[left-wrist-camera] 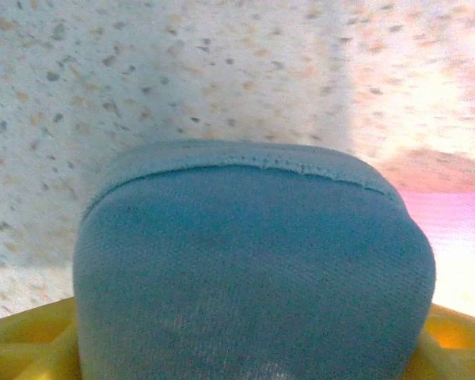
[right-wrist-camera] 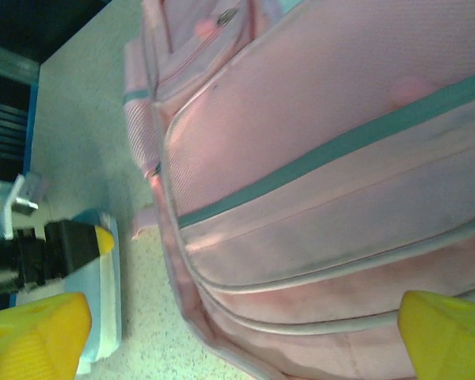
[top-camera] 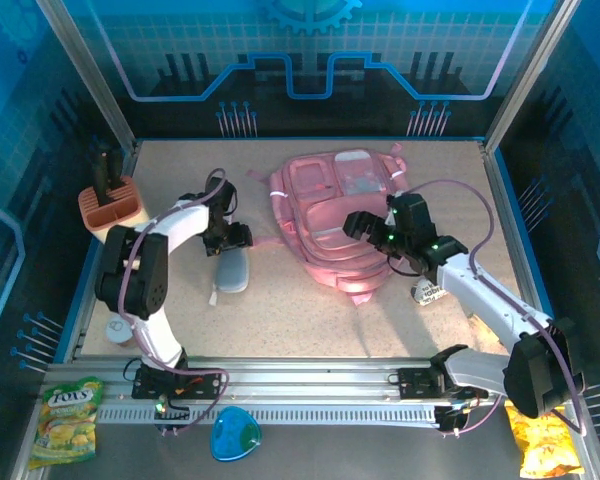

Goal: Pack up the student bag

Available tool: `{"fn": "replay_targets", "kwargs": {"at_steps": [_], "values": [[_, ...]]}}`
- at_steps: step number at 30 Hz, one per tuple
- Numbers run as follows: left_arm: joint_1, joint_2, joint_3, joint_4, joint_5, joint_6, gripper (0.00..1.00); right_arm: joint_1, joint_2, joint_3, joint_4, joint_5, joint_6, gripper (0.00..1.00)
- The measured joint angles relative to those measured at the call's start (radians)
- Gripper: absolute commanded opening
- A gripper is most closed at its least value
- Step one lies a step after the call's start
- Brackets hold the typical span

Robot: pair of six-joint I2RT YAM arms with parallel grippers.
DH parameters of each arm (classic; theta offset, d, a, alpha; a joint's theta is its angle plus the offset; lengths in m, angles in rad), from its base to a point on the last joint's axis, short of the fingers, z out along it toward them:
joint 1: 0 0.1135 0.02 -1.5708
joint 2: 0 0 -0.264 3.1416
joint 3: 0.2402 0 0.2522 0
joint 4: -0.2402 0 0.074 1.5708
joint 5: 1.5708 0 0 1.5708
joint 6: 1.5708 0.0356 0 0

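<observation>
Find the student bag (top-camera: pixel 332 215) lying flat on the speckled table (top-camera: pixel 310 320), back of centre, pink, zipped pockets facing up. See the right gripper (top-camera: pixel 365 224) poised over the bag's near right side, jaws wide apart, one yellow fingertip (right-wrist-camera: pixel 33 332) at each lower corner of the wrist view and only the bag's fabric below. Find the left gripper (top-camera: pixel 226 238) just left of the bag, low over a blue-grey fabric pouch (left-wrist-camera: pixel 253 269). Note the pouch sitting between the yellow fingers (left-wrist-camera: pixel 16 344); cannot tell whether clamped or merely straddled. Spot a terracotta holder (top-camera: pixel 110 205) at the far left edge and a green-yellow snack packet (top-camera: pixel 68 420) at the near left corner.
</observation>
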Motion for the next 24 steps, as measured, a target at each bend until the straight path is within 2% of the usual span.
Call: {"fn": "replay_targets", "kwargs": {"at_steps": [7,12,20,24], "values": [[-0.005,-0.201,-0.067,0.153,0.193,-0.156,0.64,0.175,0.12,0.053,0.069,0.014,-0.057,1.0],[-0.027,-0.267,-0.1,0.283,0.293,-0.288,0.63,0.275,0.209,0.097,0.148,-0.003,-0.081,0.98],[-0.06,-0.27,-0.108,0.369,0.366,-0.394,0.63,0.344,0.307,0.158,0.247,-0.077,-0.101,0.95],[-0.061,-0.27,-0.111,0.391,0.382,-0.418,0.63,0.367,0.349,0.19,0.273,-0.104,-0.105,0.87]]}}
